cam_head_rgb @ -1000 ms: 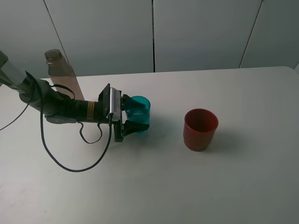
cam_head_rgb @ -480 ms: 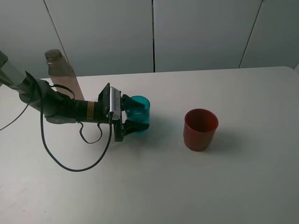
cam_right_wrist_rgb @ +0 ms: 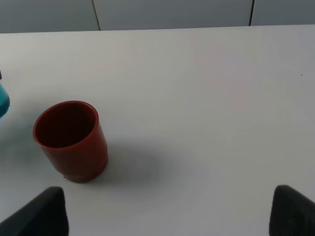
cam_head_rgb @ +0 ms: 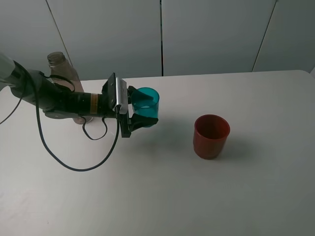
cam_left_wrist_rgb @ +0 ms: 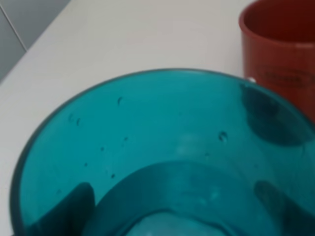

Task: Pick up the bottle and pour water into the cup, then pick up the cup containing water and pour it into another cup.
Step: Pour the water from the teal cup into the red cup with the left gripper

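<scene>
The left gripper (cam_head_rgb: 139, 114) pinches the cup (cam_head_rgb: 147, 101) low on its wall, apparently just clear of the table (cam_head_rgb: 256, 196). Another cup (cam_head_rgb: 211, 136) stands well apart at its 4 o'clock. The carry wants a level, slow path, tipping only once the rim overhangs the red mouth

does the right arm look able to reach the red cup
Probably yes: the red cup stands alone ahead of the open right hand; the left hand, holding the teal cup, is off to its side.
</scene>
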